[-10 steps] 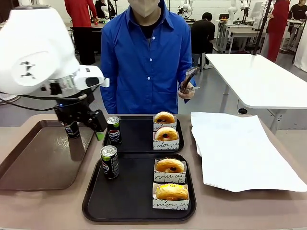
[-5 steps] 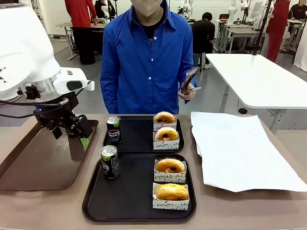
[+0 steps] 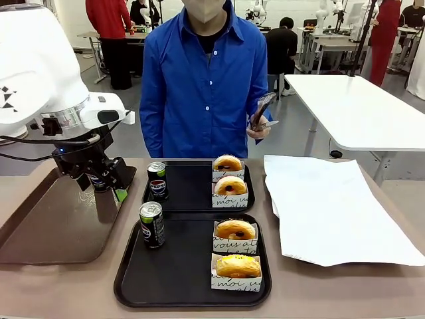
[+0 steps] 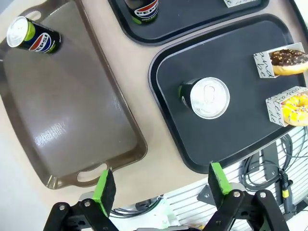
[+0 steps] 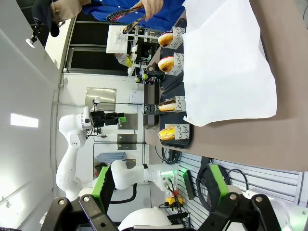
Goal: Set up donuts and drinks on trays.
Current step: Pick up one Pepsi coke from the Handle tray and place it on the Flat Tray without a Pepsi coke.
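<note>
The left claw (image 3: 99,181) hangs with fingers apart, empty, over the brown tray (image 3: 40,226), where one spare can (image 4: 33,37) stands at its far end; to grasp well, it should descend squarely around that can's body, avoiding the rim.

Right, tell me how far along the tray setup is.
Done, it seems: the far tray and the near tray each hold two donuts and one can. In hand: nothing; the left claw hangs open over the brown tray, and the right claw is open too. Maybe left: a spare can on the brown tray, if it belongs anywhere.
</note>
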{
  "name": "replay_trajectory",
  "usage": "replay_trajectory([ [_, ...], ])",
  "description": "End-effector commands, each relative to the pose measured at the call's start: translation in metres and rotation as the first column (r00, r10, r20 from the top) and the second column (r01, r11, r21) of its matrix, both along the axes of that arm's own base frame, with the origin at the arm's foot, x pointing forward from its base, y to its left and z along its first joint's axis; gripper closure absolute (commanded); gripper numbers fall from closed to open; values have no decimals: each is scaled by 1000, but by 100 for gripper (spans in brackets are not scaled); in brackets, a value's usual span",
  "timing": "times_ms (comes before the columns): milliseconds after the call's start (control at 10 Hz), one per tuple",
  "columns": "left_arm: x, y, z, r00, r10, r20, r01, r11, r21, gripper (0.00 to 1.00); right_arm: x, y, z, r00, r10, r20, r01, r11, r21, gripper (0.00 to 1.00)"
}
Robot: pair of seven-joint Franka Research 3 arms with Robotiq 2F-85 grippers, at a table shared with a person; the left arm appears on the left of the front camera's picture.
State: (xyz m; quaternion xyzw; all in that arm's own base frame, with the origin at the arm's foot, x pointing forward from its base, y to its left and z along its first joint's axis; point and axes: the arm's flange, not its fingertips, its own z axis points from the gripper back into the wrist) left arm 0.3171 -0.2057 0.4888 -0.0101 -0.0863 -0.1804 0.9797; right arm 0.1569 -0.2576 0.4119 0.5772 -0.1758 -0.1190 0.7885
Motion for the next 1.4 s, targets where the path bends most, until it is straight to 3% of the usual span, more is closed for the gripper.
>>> replay_trajectory([
  [0, 17, 31, 27, 995, 77, -56, -90, 950, -299, 0, -1, 0, 1, 1000, 3, 20, -4, 1000, 7, 0],
  [100, 27, 60, 45, 974, 199, -108, -227, 846, -482, 0, -1, 0, 1, 1000, 3, 20, -4, 1000, 7, 0],
  [200, 38, 84, 58, 947, 257, -193, -321, 749, -580, 0, -1, 0, 1, 1000, 3, 20, -4, 1000, 7, 0],
  [400, 55, 138, 64, 870, 297, -394, -493, 525, -693, 0, -1, 0, 1, 1000, 3, 20, -4, 1000, 7, 0],
  [600, 52, 193, 44, 812, 297, -503, -583, 366, -725, 0, -1, 0, 1, 1000, 3, 20, -4, 1000, 7, 0],
  [700, 47, 223, 32, 819, 275, -503, -571, 313, -759, 0, -1, 0, 1, 1000, 3, 20, -4, 1000, 7, 0],
  [800, 42, 251, 22, 844, 236, -482, -534, 283, -797, 0, -1, 0, 1, 1000, 3, 20, -4, 1000, 7, 0],
  [900, 37, 277, 9, 893, 167, -418, -450, 300, -841, 0, -1, 0, 1, 1000, 3, 20, -4, 1000, 7, 0],
  [1100, 34, 313, -9, 946, 104, -307, -323, 377, -868, 0, -1, 0, 1, 1000, 3, 20, -4, 1000, 7, 0],
  [1200, 32, 331, -19, 962, 91, -259, -273, 414, -868, 0, -1, 0, 1, 1000, 3, 20, -4, 1000, 7, 0],
  [1300, 32, 351, -31, 959, 96, -266, -282, 426, -860, 0, -1, 0, 1, 1000, 3, 20, -4, 1000, 7, 0],
])
